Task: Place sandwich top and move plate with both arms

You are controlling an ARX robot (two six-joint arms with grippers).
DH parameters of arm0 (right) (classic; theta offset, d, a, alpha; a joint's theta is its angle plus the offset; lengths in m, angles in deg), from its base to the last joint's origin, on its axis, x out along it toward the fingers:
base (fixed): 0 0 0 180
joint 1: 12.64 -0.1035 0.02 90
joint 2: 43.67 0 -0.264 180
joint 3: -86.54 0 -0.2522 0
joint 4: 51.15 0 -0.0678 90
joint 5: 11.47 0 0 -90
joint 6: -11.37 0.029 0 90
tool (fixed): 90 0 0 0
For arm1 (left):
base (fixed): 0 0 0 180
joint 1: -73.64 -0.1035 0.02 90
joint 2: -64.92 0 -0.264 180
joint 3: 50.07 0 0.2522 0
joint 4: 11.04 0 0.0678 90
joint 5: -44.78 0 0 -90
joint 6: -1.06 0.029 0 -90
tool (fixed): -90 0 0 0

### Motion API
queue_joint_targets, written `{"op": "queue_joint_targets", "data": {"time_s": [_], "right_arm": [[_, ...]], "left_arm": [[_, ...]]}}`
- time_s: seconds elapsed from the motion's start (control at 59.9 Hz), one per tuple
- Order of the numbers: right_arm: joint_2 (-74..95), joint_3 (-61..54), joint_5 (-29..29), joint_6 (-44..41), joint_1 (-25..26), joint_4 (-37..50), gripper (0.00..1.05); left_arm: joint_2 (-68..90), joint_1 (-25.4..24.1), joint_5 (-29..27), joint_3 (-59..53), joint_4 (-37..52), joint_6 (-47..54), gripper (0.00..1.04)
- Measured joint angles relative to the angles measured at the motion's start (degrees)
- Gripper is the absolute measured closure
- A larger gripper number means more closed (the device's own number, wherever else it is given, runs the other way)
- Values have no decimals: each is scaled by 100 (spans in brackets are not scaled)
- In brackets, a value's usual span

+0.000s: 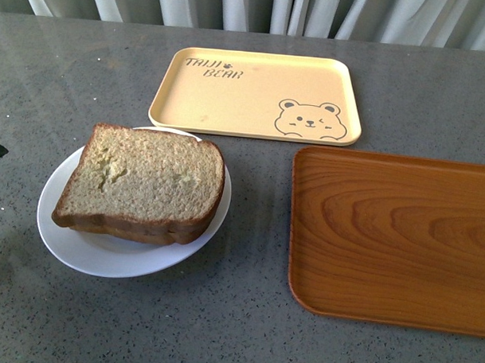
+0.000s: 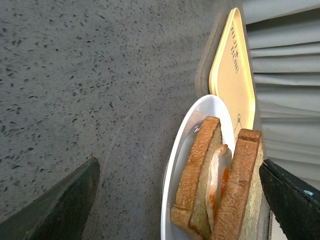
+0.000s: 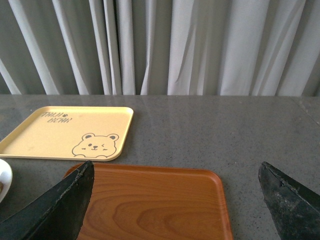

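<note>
Front view: the thick brown wholemeal bread slice (image 1: 143, 174) sits stacked on the round glossy white plate (image 1: 88, 257), off leftward. My left gripper (image 2: 178, 167), spread wide, is nearer than my right gripper (image 3: 176, 169), likewise wide.

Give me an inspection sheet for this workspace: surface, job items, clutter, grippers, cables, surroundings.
Surface: grey speckled table, no spills seen.
Job's things: sandwich top lies over the egg and lower slice, all stacked on the plate; the plate rests on the table.
Clutter: bear tray behind the plate, bare; wooden tray to its right, nothing on the part shown.
Grippers: left gripper open, facing the sandwich, holding nothing; right gripper open over the wooden tray, holding nothing.
Cables: nothing seen.
Surroundings: pale curtain behind the table.
</note>
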Motion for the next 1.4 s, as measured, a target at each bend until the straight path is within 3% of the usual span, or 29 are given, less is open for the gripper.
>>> {"op": "queue_joint_targets", "data": {"time_s": [1.403], "right_arm": [[0,0,0,-2,0,0,9]], "left_arm": [[911,549,256,647,459,-686,9]]}}
